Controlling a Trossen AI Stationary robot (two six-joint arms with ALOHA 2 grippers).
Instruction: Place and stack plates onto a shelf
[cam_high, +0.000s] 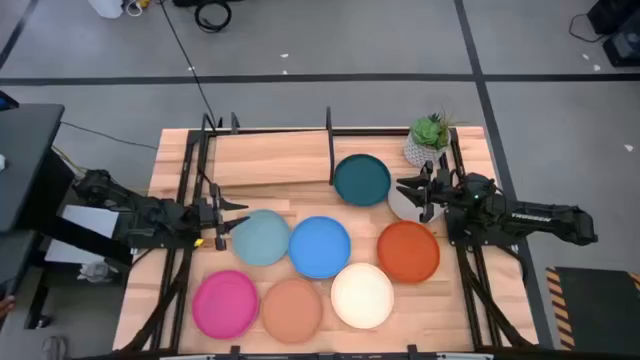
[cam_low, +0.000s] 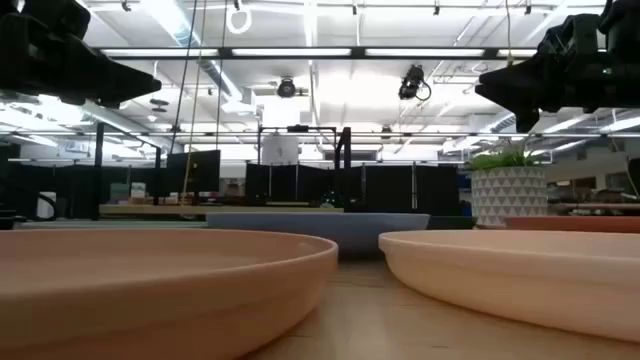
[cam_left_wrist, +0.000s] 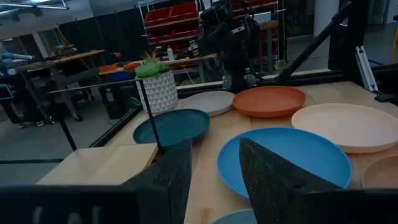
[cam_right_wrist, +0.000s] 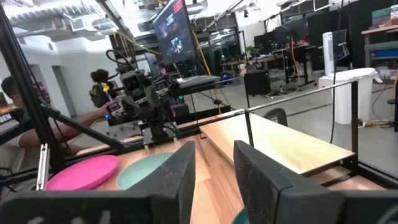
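Eight plates lie flat on the wood table: dark teal (cam_high: 361, 180), grey (cam_high: 403, 205), orange-red (cam_high: 408, 250), bright blue (cam_high: 320, 246), pale blue-green (cam_high: 260, 238), magenta (cam_high: 226, 303), tan (cam_high: 292, 309) and cream (cam_high: 362, 295). The shelf (cam_high: 270, 160), a light plank in black rods, stands at the far side. The teal plate lies just right of its upright divider. My left gripper (cam_high: 235, 215) (cam_left_wrist: 214, 177) is open and hovers at the pale blue-green plate's left edge. My right gripper (cam_high: 415, 190) (cam_right_wrist: 214, 180) is open above the grey plate, partly hiding it.
A white pot with a green plant (cam_high: 430, 140) stands at the far right corner, just beyond the right gripper. Black frame rods (cam_high: 190, 170) run along both sides of the table. A person (cam_right_wrist: 18, 118) sits beyond the table's left side.
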